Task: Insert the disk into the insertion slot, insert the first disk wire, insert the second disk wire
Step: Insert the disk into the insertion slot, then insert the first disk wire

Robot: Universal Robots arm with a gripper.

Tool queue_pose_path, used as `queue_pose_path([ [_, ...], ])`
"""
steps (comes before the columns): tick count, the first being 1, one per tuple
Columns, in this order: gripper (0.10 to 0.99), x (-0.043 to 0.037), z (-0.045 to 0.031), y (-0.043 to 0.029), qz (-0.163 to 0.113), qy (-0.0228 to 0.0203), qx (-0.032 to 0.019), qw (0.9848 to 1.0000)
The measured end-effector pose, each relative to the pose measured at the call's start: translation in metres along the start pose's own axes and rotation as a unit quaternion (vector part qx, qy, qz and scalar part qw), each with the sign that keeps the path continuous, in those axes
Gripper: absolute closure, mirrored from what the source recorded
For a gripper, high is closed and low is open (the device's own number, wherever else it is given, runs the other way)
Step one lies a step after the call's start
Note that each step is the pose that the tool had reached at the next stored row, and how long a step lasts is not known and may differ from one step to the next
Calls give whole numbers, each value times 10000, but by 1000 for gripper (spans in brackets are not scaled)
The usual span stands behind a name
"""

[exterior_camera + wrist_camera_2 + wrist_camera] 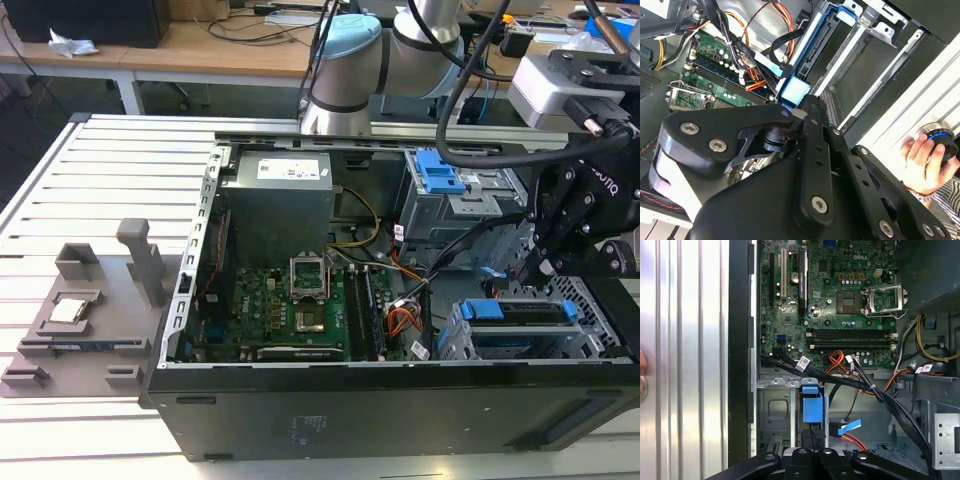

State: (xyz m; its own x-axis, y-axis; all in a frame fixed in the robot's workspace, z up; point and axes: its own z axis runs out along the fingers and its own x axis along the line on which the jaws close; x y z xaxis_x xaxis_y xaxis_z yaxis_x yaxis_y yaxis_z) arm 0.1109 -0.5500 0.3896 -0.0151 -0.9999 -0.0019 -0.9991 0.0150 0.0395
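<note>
In the exterior view, the disk apparently sits in the insertion slot at lower right, with the motherboard at centre.

Exterior view: up high, angled down over whole open case, pincer included. Both wrist views: tight behind pincer, looking past it into case, sharing motherboard beyond pincer.
</note>
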Motion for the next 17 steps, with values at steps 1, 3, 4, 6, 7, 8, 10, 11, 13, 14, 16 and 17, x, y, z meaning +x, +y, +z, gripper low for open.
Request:
queue_pose_path([
  [1, 980, 0, 0, 0, 0, 0, 0, 10000],
  [3, 980, -1, 13, -7, 0, 1, 0, 10000],
  [4, 980, -2, 50, -56, 0, 1, 0, 10000],
  [6, 980, -49, 97, -174, 1, 4, -2, 10000],
  [7, 980, -93, 103, -235, 0, 4, -2, 10000],
  [8, 980, -158, 106, -299, -1, 5, -3, 10000],
  [10, 980, -248, 113, -369, -1, 6, -3, 10000],
  [11, 980, -322, 120, -421, -3, 10, -2, 10000],
  [13, 980, -421, 140, -500, -7, 31, -2, 10000],
  [14, 980, -446, 150, -530, -11, 40, -2, 10000],
  [16, 980, -461, 158, -562, -27, 52, -2, 10000],
  [17, 980, -467, 158, -585, -53, 60, -1, 10000],
])
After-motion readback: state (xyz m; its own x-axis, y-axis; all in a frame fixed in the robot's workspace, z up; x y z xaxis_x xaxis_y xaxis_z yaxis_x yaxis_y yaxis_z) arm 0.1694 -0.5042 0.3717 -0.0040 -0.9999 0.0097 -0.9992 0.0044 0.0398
